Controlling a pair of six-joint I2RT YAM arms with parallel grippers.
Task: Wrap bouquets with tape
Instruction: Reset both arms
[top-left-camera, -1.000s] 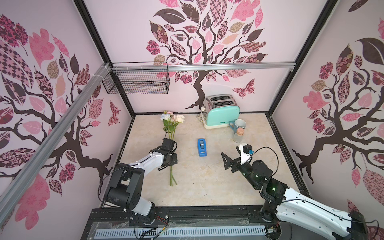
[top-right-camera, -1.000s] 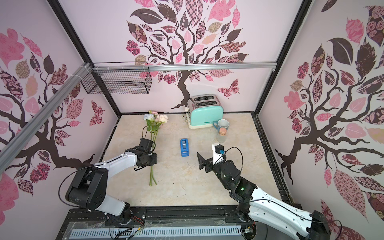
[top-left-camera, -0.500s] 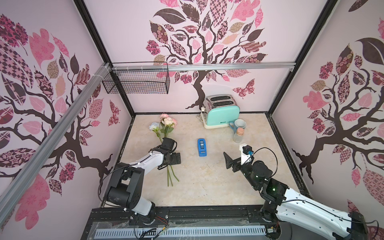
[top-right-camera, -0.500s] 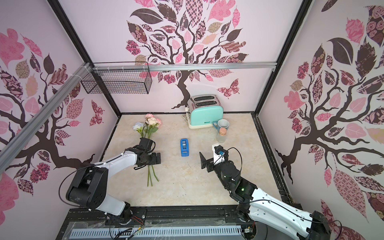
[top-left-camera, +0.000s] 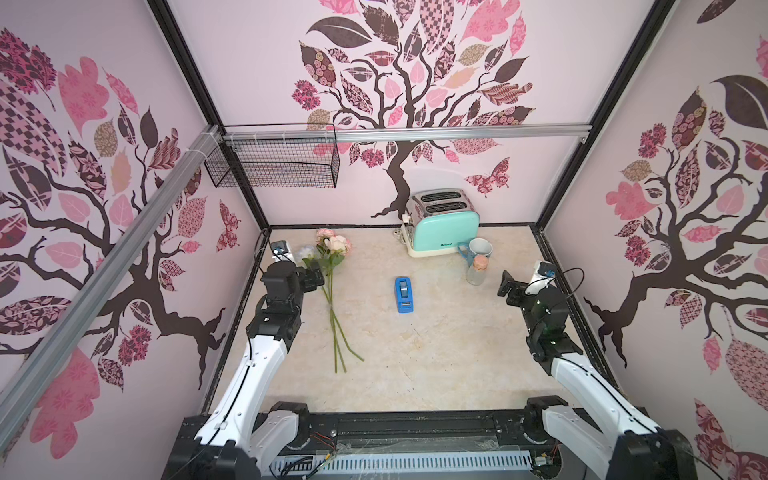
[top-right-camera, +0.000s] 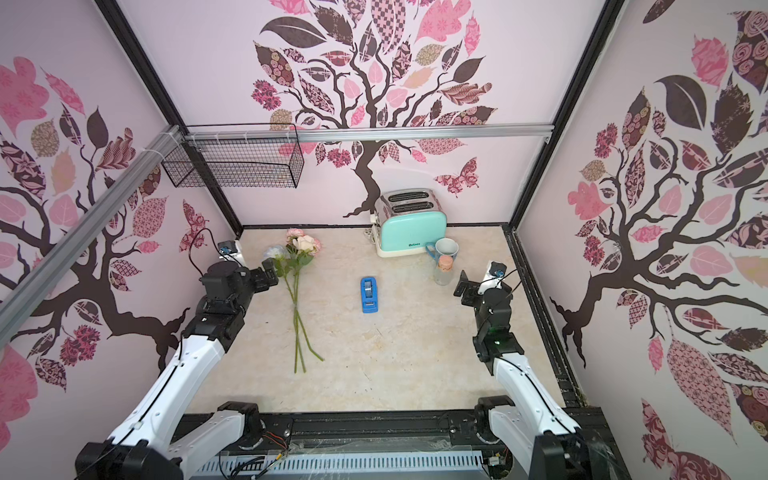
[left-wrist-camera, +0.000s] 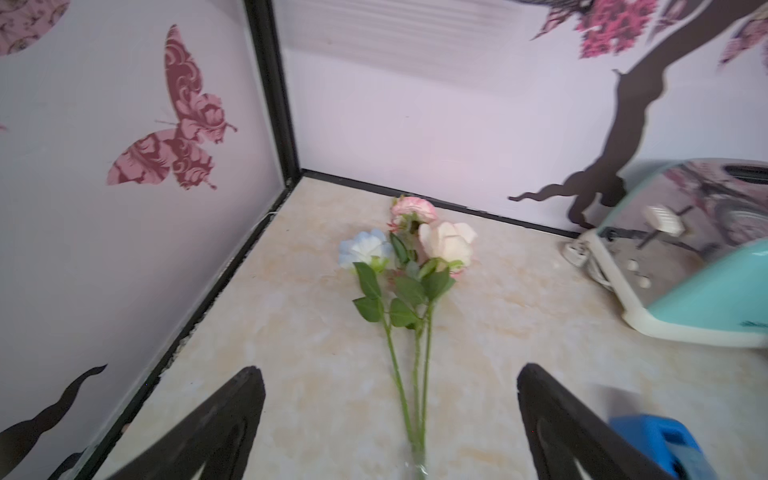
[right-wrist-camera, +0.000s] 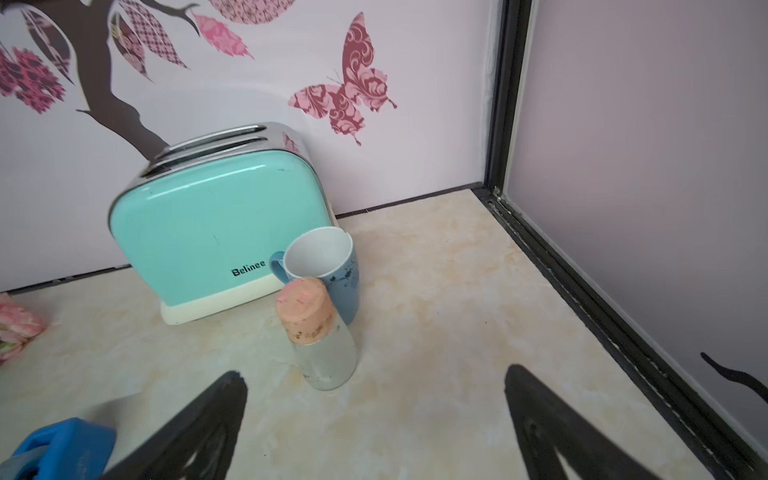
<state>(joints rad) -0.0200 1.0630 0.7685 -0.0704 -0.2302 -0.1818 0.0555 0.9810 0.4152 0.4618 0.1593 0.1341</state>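
The bouquet (top-left-camera: 332, 299) lies flat on the marble table at the left in both top views, blooms toward the back wall, its stems (top-right-camera: 296, 291) meeting near the middle. In the left wrist view its pink, cream and light blue flowers lie ahead of the fingers. My left gripper (top-left-camera: 313, 277) (left-wrist-camera: 390, 370) stands open just left of the leaves, holding nothing. The blue tape dispenser (top-left-camera: 404, 295) (top-right-camera: 369, 295) sits mid-table, apart from both arms. My right gripper (top-left-camera: 509, 286) (right-wrist-camera: 375, 371) is open and empty near the right wall.
A mint toaster (top-left-camera: 442, 230) stands at the back wall, with a blue mug (top-left-camera: 478, 249) and a corked glass bottle (top-left-camera: 477, 272) in front of it, close to my right gripper. A wire basket (top-left-camera: 274, 160) hangs on the back rail. Walls close three sides.
My left gripper opened and let go of the stems, then drew back to the left. The bouquet now lies loose on the table. The right arm pulled back toward the right wall.
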